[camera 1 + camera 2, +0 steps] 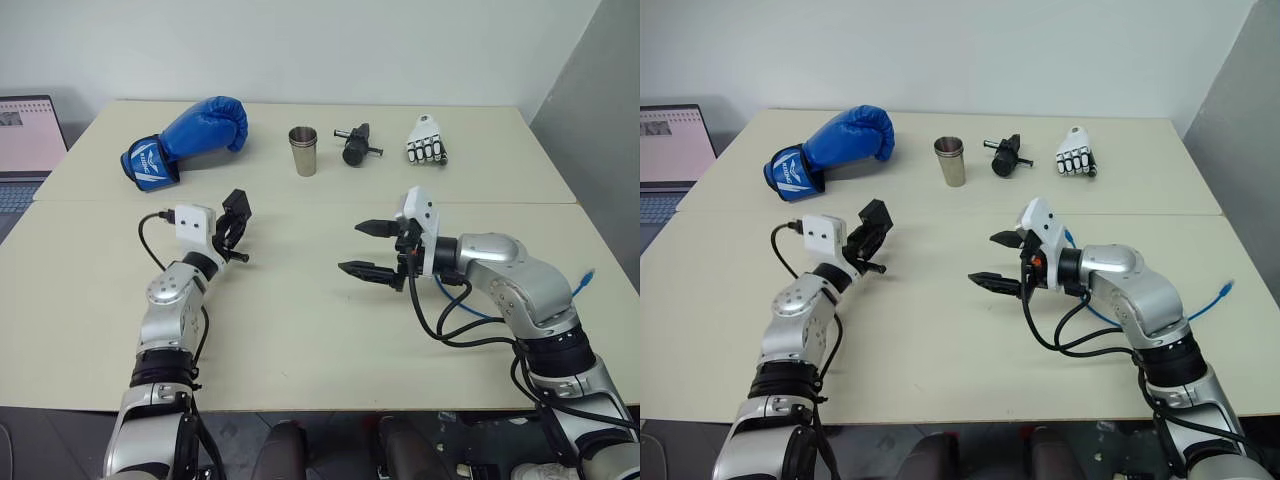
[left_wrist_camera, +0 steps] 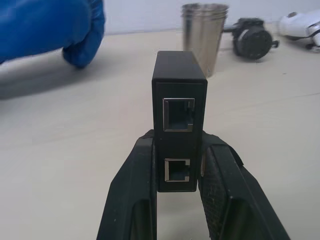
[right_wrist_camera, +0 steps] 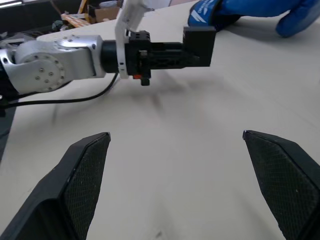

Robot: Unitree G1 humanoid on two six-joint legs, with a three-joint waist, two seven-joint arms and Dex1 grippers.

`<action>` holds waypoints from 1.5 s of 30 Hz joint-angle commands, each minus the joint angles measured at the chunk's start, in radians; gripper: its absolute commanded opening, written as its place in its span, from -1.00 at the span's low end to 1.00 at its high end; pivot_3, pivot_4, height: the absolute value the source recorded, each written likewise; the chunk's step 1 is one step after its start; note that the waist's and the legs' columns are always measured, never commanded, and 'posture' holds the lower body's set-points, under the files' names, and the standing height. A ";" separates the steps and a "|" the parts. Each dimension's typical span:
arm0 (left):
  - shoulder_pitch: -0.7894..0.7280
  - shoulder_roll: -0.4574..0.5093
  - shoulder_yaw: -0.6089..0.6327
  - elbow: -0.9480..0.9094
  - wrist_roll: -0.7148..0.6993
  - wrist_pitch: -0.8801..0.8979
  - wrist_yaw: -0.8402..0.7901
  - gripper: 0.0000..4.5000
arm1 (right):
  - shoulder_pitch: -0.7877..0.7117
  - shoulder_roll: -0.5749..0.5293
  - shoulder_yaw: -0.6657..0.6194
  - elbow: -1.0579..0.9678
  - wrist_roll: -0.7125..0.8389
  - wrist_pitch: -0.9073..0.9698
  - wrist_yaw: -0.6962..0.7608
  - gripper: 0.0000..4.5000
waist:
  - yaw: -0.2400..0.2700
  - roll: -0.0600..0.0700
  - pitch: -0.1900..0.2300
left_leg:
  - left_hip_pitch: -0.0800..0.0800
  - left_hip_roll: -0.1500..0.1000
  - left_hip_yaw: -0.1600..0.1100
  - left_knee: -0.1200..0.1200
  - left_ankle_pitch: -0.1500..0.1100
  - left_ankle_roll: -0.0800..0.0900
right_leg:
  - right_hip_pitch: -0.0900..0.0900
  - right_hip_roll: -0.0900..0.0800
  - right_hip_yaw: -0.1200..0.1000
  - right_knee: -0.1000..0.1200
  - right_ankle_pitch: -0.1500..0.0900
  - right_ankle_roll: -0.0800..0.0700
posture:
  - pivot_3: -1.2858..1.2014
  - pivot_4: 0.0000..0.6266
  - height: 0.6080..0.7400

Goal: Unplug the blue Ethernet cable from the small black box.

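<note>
Left wrist view has the left gripper [image 2: 181,165] pinching the box [image 2: 178,120] by its two side faces, the fingers [image 2: 134,195] flat against it and the box standing upright between them, held above the table [image 2: 60,150]. Both of its sockets face the camera and both are empty, one above the other, so the plug looks already out; my judgement is that the unplugging itself is done and what remains is a tidy finish. To do that well, the left grip should stay firm and square so the box does not twist, and the right arm should clear away without snagging the cable. In the left eye view the right gripper [image 1: 368,249] sits at about 3 o'clock from the left one, well apart from it, its fingers spread wide and holding nothing. Outward again, the cable [image 1: 480,312] lies on the table beneath the right forearm, at roughly 4 o'clock from the right gripper, with one end [image 1: 586,277] showing past the elbow near the table's right edge. The box's long axis runs vertically, its socket face turned back toward the left wrist. The cable's visible run goes roughly 9 to 3 o'clock across the table; its other plug shows just behind the right gripper in the right eye view.
</note>
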 commanded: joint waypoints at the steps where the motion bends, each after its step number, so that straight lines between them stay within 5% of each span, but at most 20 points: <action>1: 0.018 -0.011 0.018 0.012 0.015 -0.028 0.043 -0.65 | -0.031 0.006 0.004 0.003 -0.036 -0.033 -0.010 1.00 | 0.000 0.000 0.000 | 0.000 0.000 0.000 0.000 0.000 0.000 | 0.000 0.000 0.000 0.000 0.000 0.000 | 0.03 -0.52 1.00; 5: 0.033 -0.019 0.016 0.039 0.016 -0.023 0.058 -0.65 | -0.035 0.014 0.004 0.024 -0.058 -0.045 -0.014 1.00 | 0.000 0.000 0.000 | 0.000 0.000 0.000 0.000 0.000 0.000 | 0.000 0.000 -0.001 0.001 0.000 0.000 | 0.03 -0.52 1.00; 7: 0.033 -0.023 0.015 0.050 0.011 -0.022 0.057 -0.34 | -0.033 0.016 0.004 0.026 -0.061 -0.046 -0.010 1.00 | 0.000 0.000 0.000 | 0.001 0.000 0.000 0.000 0.000 0.000 | 0.000 0.000 0.000 0.001 0.000 0.000 | 0.03 -0.52 1.00; 21: 0.046 -0.035 0.015 0.009 -0.011 -0.019 0.005 0.99 | -0.028 0.030 -0.004 0.011 -0.055 -0.023 -0.013 1.00 | 0.000 0.000 0.000 | 0.001 0.000 0.000 0.001 0.000 0.000 | 0.000 0.000 0.000 0.003 0.000 0.000 | 0.03 -0.52 1.00; 30: 0.242 0.041 0.019 -0.342 -0.016 0.106 -0.019 0.99 | 0.035 -0.009 -0.042 -0.068 -0.017 0.036 -0.013 1.00 | -0.002 0.000 0.000 | 0.001 0.001 -0.001 0.000 0.000 0.000 | 0.000 0.000 -0.001 0.004 0.000 0.000 | 0.03 -0.52 1.00; 35: 0.293 0.168 0.055 -0.467 -0.060 0.306 -0.064 0.99 | 0.123 -0.098 -0.120 -0.158 0.037 0.076 0.008 1.00 | -0.002 -0.001 -0.001 | 0.002 0.000 -0.002 0.001 0.000 0.000 | 0.000 0.000 -0.001 0.005 0.000 0.000 | 0.03 -0.52 1.00; 45: 0.246 0.459 0.032 -0.583 -0.175 0.454 -0.416 0.99 | 0.185 -0.353 -0.311 -0.190 0.189 0.151 0.152 1.00 | -0.002 -0.001 0.000 | 0.004 0.001 0.000 0.000 0.000 0.000 | 0.000 0.002 0.000 0.006 -0.001 -0.001 | 0.03 -0.52 1.00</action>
